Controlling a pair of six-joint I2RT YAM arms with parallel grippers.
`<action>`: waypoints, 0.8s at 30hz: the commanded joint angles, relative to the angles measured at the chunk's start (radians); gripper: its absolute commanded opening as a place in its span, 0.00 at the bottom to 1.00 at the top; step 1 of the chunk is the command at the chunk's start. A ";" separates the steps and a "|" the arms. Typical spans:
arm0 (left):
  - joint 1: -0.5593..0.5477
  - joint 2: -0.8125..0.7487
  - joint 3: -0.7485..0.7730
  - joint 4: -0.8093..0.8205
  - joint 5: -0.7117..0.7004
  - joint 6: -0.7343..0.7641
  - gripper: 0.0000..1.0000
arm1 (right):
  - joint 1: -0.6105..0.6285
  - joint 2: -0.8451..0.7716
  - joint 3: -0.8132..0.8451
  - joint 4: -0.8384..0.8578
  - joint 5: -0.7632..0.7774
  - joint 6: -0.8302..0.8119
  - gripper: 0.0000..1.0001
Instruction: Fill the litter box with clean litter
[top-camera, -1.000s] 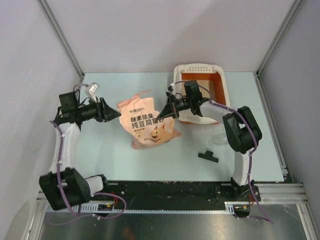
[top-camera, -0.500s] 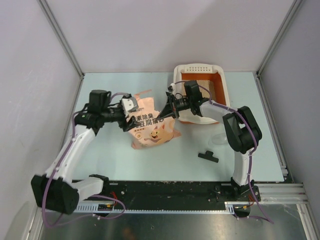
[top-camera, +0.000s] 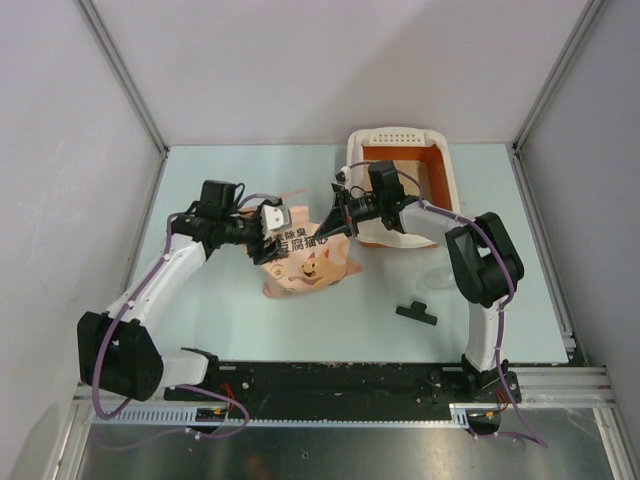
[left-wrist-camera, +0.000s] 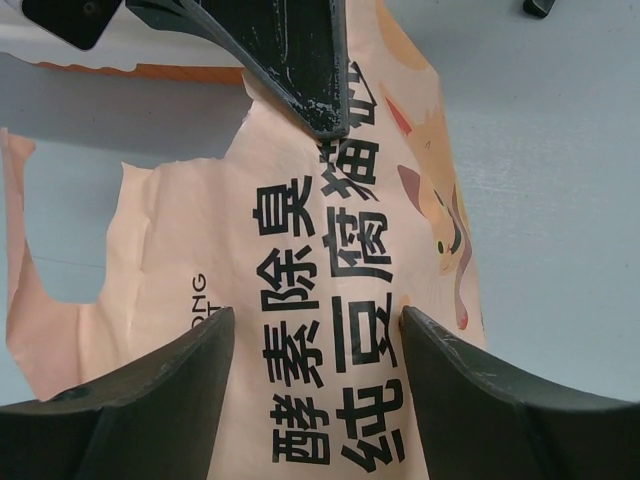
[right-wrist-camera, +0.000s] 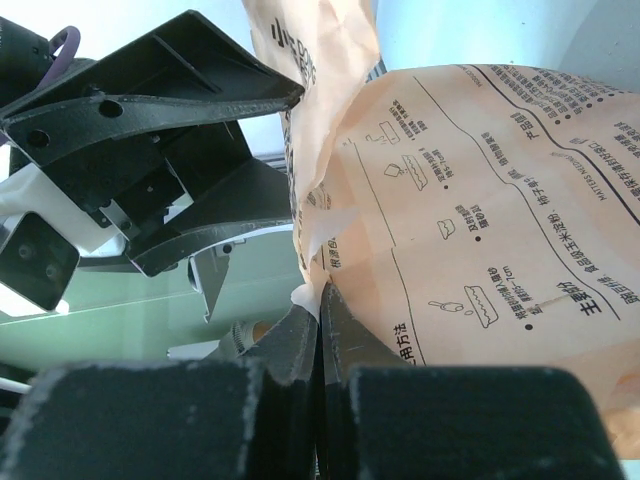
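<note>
Pale green tabletop (top-camera: 380, 290) is spreading between grey walls. The litter box (top-camera: 398, 137) is sitting right of centre near the top of the overhead view, its orange inside facing up. Just left of it the pink bag (top-camera: 310, 265) is lying printed side up.

The right gripper (top-camera: 337, 222) is pinching the bag's upper right edge. In its wrist view the fingers (right-wrist-camera: 285, 350) are pressing together on a thin fold of the film (no gap showing).

The left gripper (top-camera: 268, 238) is hovering over the bag's upper left. Its fingers (left-wrist-camera: 150, 400) are standing wide apart with the black characters between them. Whether the tips are touching the film I cannot tell.

A black clip (top-camera: 416, 313) is lying toward the lower right, well apart from the bag.
</note>
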 joint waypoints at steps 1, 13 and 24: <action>-0.010 0.002 -0.010 -0.006 0.044 0.053 0.70 | -0.017 0.007 0.018 -0.028 -0.079 0.042 0.00; -0.008 0.032 -0.038 -0.043 0.021 0.067 0.45 | -0.029 0.016 0.030 -0.051 -0.073 0.019 0.00; 0.002 0.052 0.013 -0.041 0.015 -0.103 0.07 | -0.082 -0.042 0.077 -0.150 -0.023 -0.146 0.20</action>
